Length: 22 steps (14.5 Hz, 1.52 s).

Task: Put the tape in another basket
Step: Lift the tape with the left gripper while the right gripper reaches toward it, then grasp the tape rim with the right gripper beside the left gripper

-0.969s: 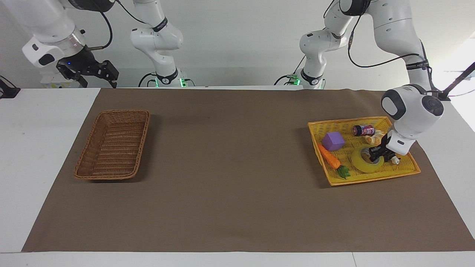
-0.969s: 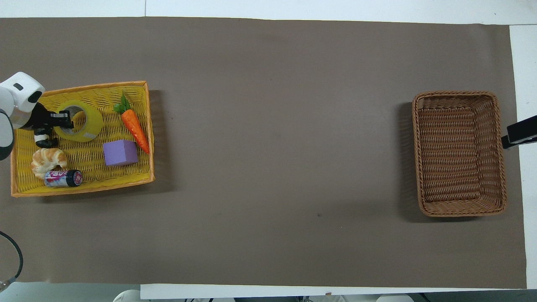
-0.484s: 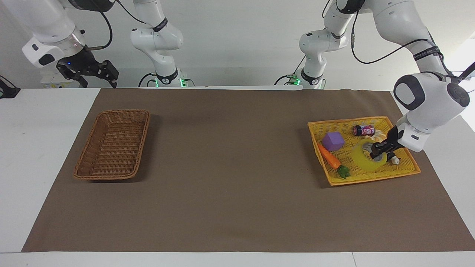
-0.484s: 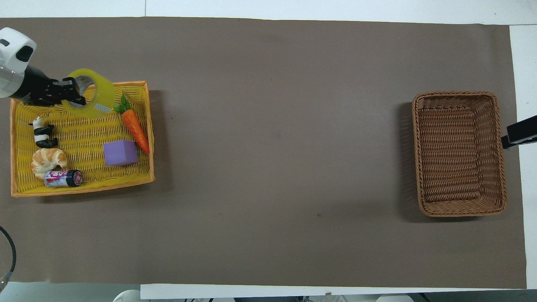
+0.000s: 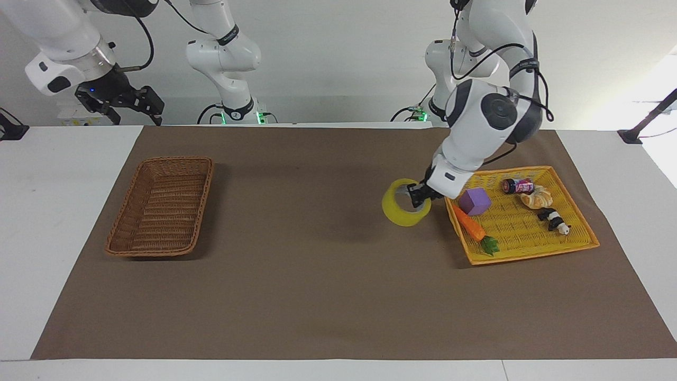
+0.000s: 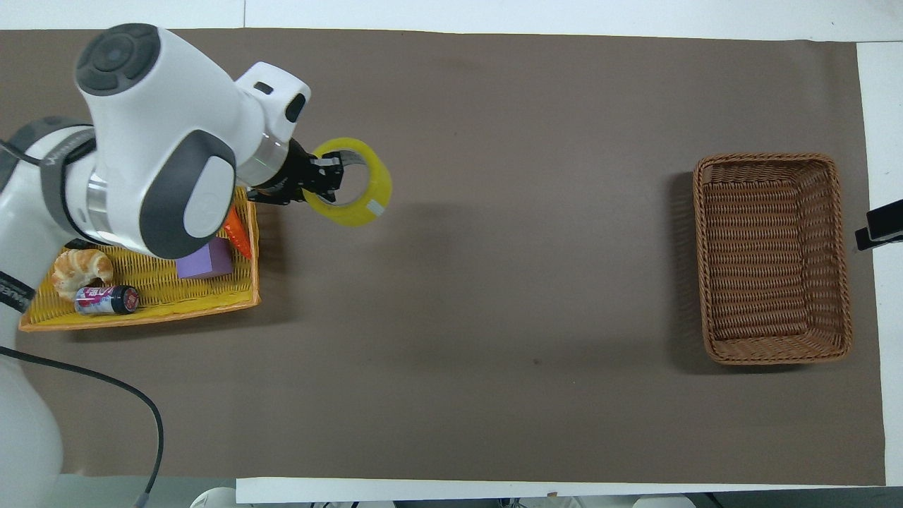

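Observation:
My left gripper point(image 5: 418, 198) point(image 6: 330, 178) is shut on the rim of the yellow tape roll point(image 5: 404, 211) point(image 6: 356, 187) and holds it in the air over the brown mat, just beside the yellow tray. The brown wicker basket point(image 5: 161, 203) point(image 6: 772, 257) stands empty at the right arm's end of the table. My right gripper point(image 5: 135, 103) waits raised above the table edge near that basket; only a dark tip of it point(image 6: 878, 227) shows in the overhead view.
The yellow mesh tray point(image 5: 574, 243) point(image 6: 141, 314) holds a purple cube point(image 5: 474, 201), a carrot point(image 5: 469, 225), a croissant point(image 5: 535, 199), a small can point(image 5: 517, 186) and a panda figure point(image 5: 552, 218). A brown mat point(image 5: 317, 275) covers the table.
My left gripper has lifted the tape out of the yellow tray and carried it past the tray's edge toward the table's middle. The right gripper has shifted only slightly.

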### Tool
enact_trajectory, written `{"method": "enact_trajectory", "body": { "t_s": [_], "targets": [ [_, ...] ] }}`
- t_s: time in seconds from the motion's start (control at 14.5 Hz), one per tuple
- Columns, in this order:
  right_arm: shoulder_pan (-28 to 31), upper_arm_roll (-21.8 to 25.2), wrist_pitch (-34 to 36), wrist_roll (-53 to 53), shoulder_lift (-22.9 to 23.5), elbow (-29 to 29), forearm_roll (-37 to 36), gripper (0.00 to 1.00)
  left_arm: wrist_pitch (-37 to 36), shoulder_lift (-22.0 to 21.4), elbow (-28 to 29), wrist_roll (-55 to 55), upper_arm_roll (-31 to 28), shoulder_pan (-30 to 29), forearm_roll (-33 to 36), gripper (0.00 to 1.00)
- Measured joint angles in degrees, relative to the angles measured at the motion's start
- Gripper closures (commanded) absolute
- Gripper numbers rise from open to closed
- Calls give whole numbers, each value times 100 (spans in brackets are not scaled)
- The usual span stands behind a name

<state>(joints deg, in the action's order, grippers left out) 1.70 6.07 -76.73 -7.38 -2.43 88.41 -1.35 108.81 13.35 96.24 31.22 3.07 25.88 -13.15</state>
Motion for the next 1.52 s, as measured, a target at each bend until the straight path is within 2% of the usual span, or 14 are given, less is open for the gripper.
{"method": "enact_trajectory", "body": {
  "t_s": [0.07, 0.21, 0.48, 0.62, 0.83, 0.97, 1.11, 1.25, 1.52],
  "targets": [
    [14, 1, -86, -230, -1, 37, 264, 1, 0, -1, -11, 17, -2, 105, -79, 100],
    [31, 8, -621, -330, -23, 320, 1395, 1, 0, -1, -42, 19, -6, 162, -135, 100],
    [-88, -46, -1897, -334, 16, 1444, 3612, 1, -4, -5, -75, 19, -27, 162, -141, 100],
    [-385, -59, -2540, -363, 146, 1915, 4555, 1, -5, -16, -105, 19, -34, 162, -141, 100],
    [-1055, -82, -3428, -374, 512, 2197, 5816, 1, -18, -50, -110, 19, -34, 162, -142, 100],
    [-1540, -95, -4067, -395, 780, 2211, 6423, 1, -34, -58, -110, 19, -34, 162, -142, 100],
    [-2069, -103, -4619, -395, 934, 2213, 6735, 1, -55, -58, -110, 19, -34, 162, -142, 100],
    [-2488, -105, -4970, -393, 1002, 2255, 7211, 1, -78, -58, -110, 19, -34, 162, -142, 100],
    [-2959, -99, -5360, -391, 1041, 2474, 8068, 1, -150, -60, -110, 19, -34, 163, -142, 100]
  ]
}}
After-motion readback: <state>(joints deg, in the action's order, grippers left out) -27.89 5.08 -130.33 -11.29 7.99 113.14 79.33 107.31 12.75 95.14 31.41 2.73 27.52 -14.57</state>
